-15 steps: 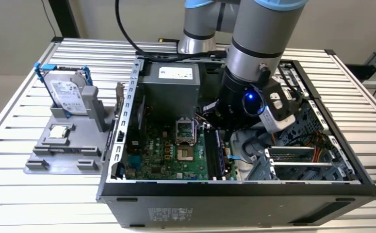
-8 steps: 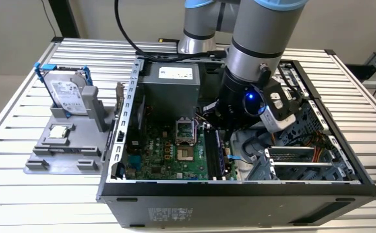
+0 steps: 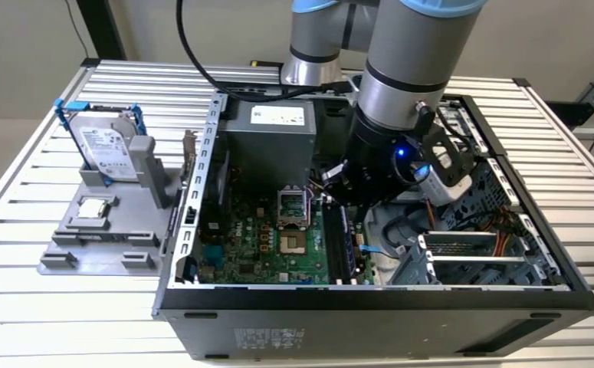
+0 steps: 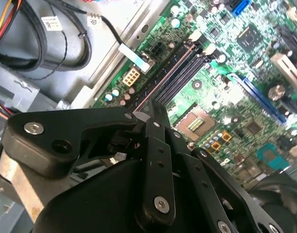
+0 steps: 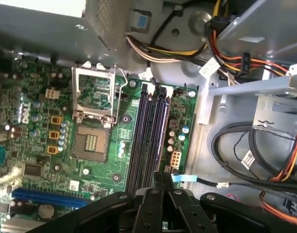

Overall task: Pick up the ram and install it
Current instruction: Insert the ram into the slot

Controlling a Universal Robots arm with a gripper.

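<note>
The black end effector hung low inside the open dark computer case, closed on a thin board edge, apparently the ram, aligned over the green motherboard's long memory slots for seating.

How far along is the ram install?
Done: pickup, it seems. The fingers appear shut on a thin edge, likely the ram. In hand: the gripper hangs inside the case, just above the motherboard's memory slots. Left: seating the ram, though one of the slots looks filled in both wrist views.
</note>
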